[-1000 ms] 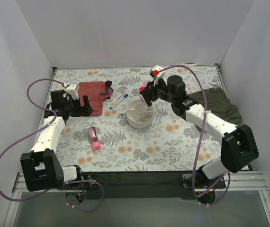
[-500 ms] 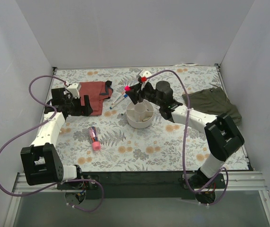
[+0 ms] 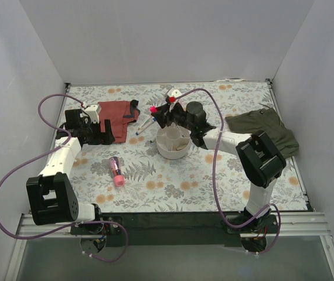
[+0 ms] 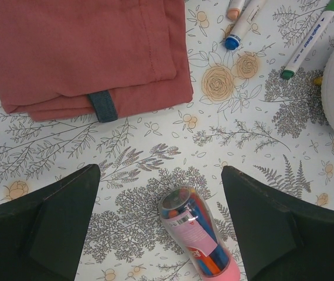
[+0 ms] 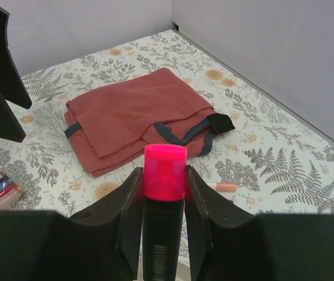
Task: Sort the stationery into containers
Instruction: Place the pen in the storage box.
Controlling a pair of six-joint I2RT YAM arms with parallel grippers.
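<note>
The right hand (image 5: 163, 174) is closed on the highlighter (image 5: 163, 222): both fingers press against the black barrel just below the pink cap, and the cap stands out beyond the fingertips. In the top view this hand hangs above the worktop (image 3: 214, 181) at the far-left edge of the organiser (image 3: 173, 142), with the cap aimed far and to the left. The highlighter is clear of the worktop and outside the organiser. The organiser is a round white unit with a central cup and divided compartments around it, and it stands near the middle of the worktop. A front compartment holds a small beige item. The left hand (image 4: 160, 175) is wide open and holds nothing. It hangs above the worktop at the left, at the near-left edge of the red cloth (image 3: 118, 113). The red cloth lies folded at the far left, with a dark loop at its edge. The pens (image 4: 242, 26) lie loose on the worktop between the red cloth and the organiser. One has a blue cap, and another beside it has a green tip. A clear tube (image 4: 195, 234) with a pink end lies on the worktop on the near-left side of the organiser, well apart from it, and coloured items show inside it. The green cloth (image 3: 268, 132) lies crumpled at the right edge of the worktop, behind the right arm.
</note>
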